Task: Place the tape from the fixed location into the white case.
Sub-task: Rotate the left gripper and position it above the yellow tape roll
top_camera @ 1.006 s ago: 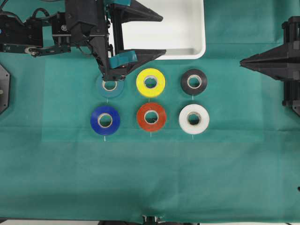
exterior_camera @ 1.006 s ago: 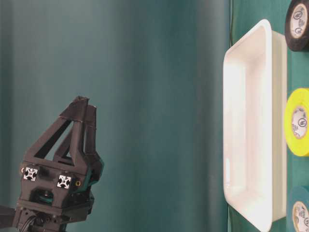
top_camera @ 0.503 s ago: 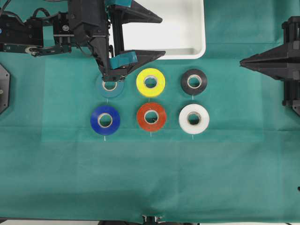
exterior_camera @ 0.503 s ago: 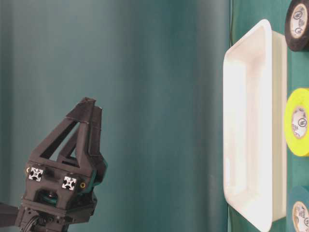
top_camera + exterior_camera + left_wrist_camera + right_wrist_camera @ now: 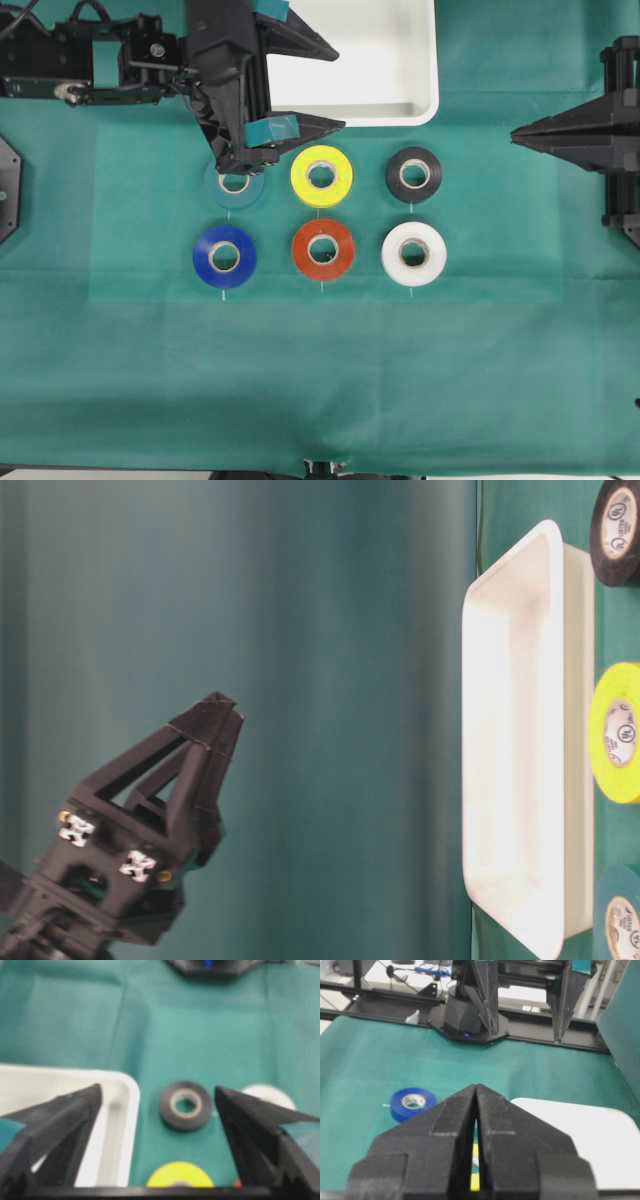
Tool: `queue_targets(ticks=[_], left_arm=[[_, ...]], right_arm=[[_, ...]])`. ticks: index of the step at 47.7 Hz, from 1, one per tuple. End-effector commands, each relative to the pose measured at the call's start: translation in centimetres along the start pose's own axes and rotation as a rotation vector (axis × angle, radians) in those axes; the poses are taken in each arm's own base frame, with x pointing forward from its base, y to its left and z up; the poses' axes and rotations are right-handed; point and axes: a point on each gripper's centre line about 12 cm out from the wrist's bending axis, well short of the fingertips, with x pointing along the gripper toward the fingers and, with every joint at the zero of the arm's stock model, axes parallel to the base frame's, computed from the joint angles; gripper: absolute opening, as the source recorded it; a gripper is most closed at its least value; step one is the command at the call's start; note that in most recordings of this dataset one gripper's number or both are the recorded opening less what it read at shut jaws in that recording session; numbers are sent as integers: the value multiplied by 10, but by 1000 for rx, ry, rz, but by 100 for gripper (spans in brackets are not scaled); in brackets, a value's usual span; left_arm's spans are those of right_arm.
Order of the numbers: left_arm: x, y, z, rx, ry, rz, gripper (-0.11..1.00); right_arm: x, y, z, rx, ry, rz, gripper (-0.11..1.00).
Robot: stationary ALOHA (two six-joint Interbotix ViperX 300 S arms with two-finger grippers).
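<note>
The yellow tape (image 5: pixel 321 176) lies flat on the green cloth in the middle of the back row, just in front of the white case (image 5: pixel 400 60). My left gripper (image 5: pixel 335 88) is open and empty, held above the case's front left corner, behind and left of the yellow tape. In the left wrist view my left gripper (image 5: pixel 157 1091) frames the case rim (image 5: pixel 131 1110), and the yellow tape (image 5: pixel 180 1176) peeks in at the bottom edge. My right gripper (image 5: pixel 515 130) is shut and empty at the far right; its shut tip (image 5: pixel 476 1086) shows in the right wrist view.
Five other rolls lie in the two rows: teal (image 5: pixel 234 183), black (image 5: pixel 413 174), blue (image 5: pixel 224 256), orange-red (image 5: pixel 322 249) and white (image 5: pixel 414 254). The left arm hangs partly over the teal roll. The white case holds nothing that shows.
My left gripper has shifted slightly down toward the rolls and tilted, still open. The rolls and the right arm have not moved.
</note>
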Motion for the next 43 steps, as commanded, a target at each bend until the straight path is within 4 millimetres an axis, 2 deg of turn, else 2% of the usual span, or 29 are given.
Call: queue_targets(ticks=[1, 18, 31, 43], left_arm=[[-10, -1, 22, -15, 14, -5, 98], [-22, -3, 38, -125, 252, 4, 98], [-13, -5, 41, -167, 445, 21, 98], [-7, -9, 47, -160, 479, 18, 98]], right_arm=[[3, 0, 10, 2, -23, 2, 0], [3, 0, 9, 2, -15, 2, 0], [3, 0, 10, 9, -14, 2, 0], [4, 0, 7, 11, -2, 2, 0]])
